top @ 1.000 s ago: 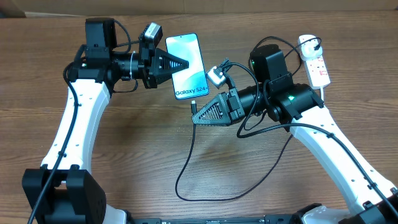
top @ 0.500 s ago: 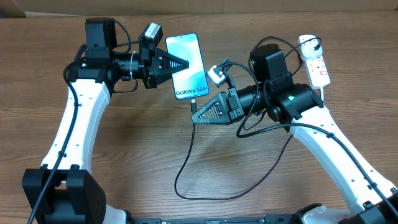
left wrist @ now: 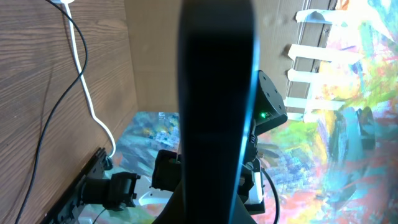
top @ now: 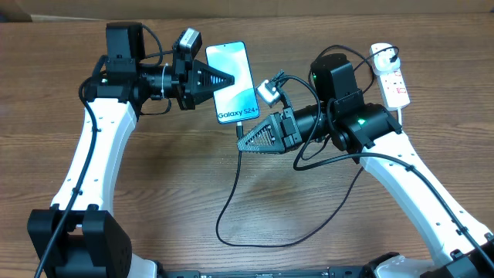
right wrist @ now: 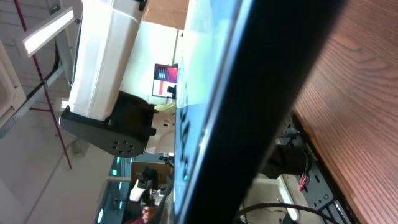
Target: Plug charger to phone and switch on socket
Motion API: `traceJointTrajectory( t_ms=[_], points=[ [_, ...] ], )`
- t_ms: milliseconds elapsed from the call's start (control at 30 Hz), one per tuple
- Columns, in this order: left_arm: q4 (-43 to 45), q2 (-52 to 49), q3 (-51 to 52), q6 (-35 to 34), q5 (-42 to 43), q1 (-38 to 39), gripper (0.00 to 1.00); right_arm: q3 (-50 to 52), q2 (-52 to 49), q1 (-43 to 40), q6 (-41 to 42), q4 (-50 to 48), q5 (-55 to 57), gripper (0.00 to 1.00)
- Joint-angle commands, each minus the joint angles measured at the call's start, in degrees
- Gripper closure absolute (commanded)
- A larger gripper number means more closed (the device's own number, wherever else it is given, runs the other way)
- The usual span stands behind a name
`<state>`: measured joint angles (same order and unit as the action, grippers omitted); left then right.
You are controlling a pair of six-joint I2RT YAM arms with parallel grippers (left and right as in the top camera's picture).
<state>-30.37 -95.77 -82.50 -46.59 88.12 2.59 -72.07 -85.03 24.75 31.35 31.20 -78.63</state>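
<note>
phone [top: 241, 94] reading "Galaxy S24+", edge pinched in left claw [top: 233, 79], right claw [top: 241, 144] closed just below it, charger [top: 230, 189] tip at the phone's bottom edge

Wood-grain table [top: 177, 185] — beyond it, perhaps a colourful painted backdrop [left wrist: 354, 143].

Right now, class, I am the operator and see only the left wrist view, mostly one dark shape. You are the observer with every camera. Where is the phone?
Observer: The phone is held above the table, screen up, with the shut left fingers over its left half.
Operator: Where is the charger's tip?
Observer: The charger has its tip at the phone's bottom edge, beside the shut right fingers; seated or not, I cannot tell.
Operator: And the socket?
Observer: The socket lies toward the table's far right corner, apart from both pairs of fingers.
</note>
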Motion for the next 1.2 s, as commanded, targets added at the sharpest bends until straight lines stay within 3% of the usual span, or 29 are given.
traceJointTrajectory(
  t_ms=[0, 1167],
  points=[
    [0.2, 0.3, -1.7, 0.2, 2.4, 0.0, 0.96, 0.0, 0.0, 0.3, 0.2, -0.3, 0.6, 0.96],
    [0.2, 0.3, -1.7, 0.2, 2.4, 0.0, 0.96, 0.0, 0.0, -2.0, 0.6, -0.3, -2.6, 0.96]
  ],
)
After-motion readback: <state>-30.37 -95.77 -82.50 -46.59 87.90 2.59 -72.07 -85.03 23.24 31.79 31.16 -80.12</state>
